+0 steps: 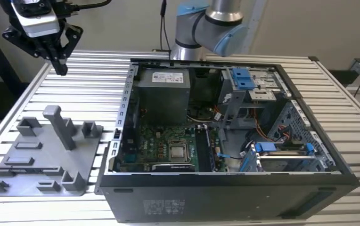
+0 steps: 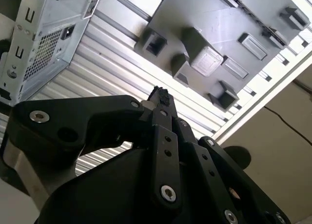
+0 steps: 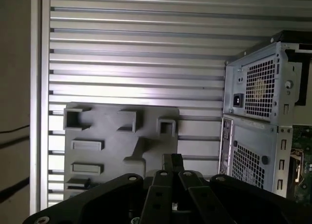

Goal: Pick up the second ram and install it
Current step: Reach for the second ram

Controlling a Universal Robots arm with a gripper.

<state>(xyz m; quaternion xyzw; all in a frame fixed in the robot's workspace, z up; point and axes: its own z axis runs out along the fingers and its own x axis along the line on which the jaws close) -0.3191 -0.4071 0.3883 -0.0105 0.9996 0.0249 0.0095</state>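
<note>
Gripper: the black gripper (image 1: 60, 66) hangs at 10 o'clock in the exterior view, fingers pointing down over the slatted table (image 1: 85, 89), clear of everything below it.
Jaws: drawn together at the tips in both wrist views (image 2: 158, 94) (image 3: 171, 159), with nothing to be seen between them.
Second ram: it cannot be picked out for certain, either on the fixture or in the board's slots.
Fixture: a grey fixture plate (image 1: 42, 175) lies at 8 o'clock in the exterior view, its tall post (image 1: 61, 127) upright among shorter holders. The first wrist view looks down on the plate (image 3: 122, 141) past the fingertips.
Computer case: the open computer case (image 1: 230, 200) spreads from centre to 4 o'clock, just beside the fixture.
Inside the case: the green board (image 1: 161, 136) lies at the 7 o'clock corner, carrying the processor (image 1: 178, 152). The power supply (image 1: 161, 94) sits toward 12 o'clock.
Arm: the grey arm (image 1: 215, 23) stands at 12 o'clock behind the case.
</note>
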